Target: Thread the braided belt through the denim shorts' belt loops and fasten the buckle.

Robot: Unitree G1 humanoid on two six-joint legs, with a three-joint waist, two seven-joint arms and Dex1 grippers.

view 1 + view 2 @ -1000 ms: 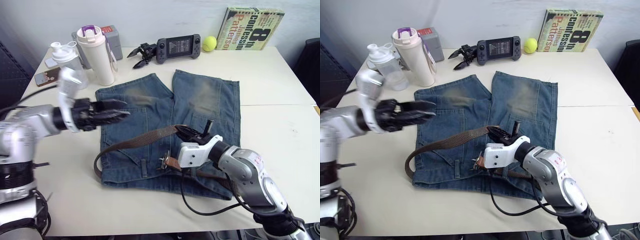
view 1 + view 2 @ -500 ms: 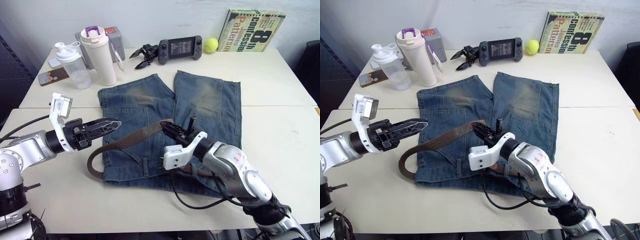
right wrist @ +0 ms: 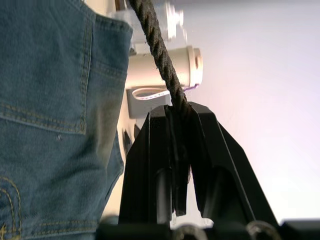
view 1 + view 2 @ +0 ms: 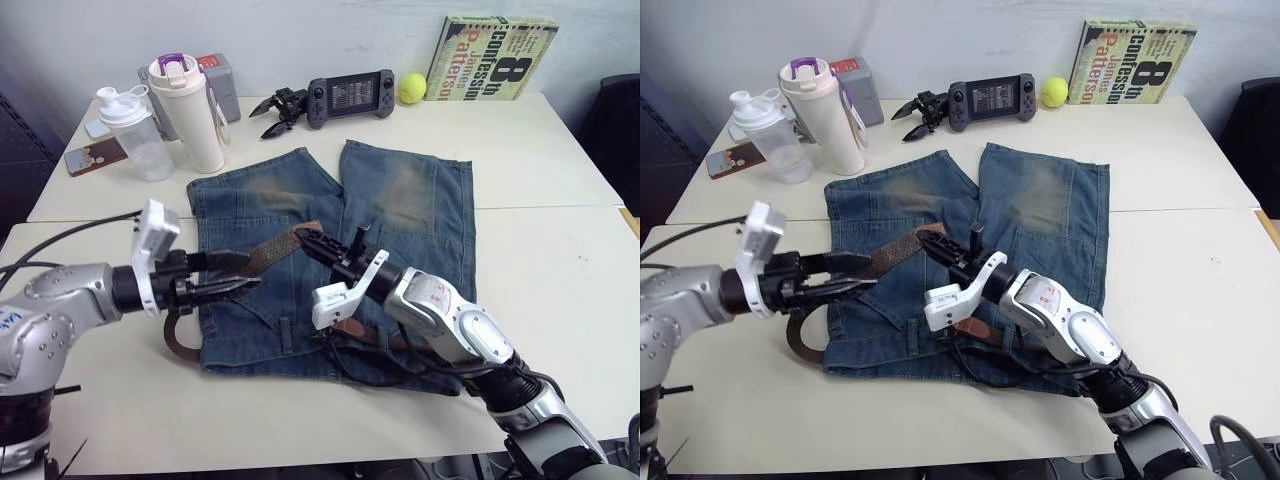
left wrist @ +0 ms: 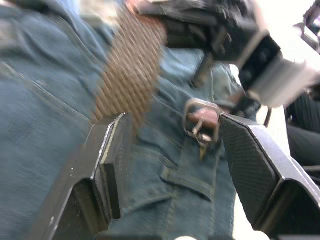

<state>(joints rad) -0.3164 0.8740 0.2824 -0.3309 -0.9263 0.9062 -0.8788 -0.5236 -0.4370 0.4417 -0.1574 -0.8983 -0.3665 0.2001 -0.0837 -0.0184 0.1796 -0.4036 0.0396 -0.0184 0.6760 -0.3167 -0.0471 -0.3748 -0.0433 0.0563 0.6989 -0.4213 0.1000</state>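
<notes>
Your right tool (image 4: 312,240) is clamped tight on the dark-brown braided belt (image 4: 272,249), lifting it above the faded blue denim shorts (image 4: 400,195) on the counter (image 4: 540,150). Your left tool (image 4: 235,275) gapes wide beside that strap, holding nothing; the silver metal buckle (image 5: 201,119) lies ahead between its fingers.

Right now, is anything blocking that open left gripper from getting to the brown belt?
Nothing visible. The left gripper is open, and the braided belt runs just past its fingertips, held up over the denim shorts by the right gripper.
</notes>
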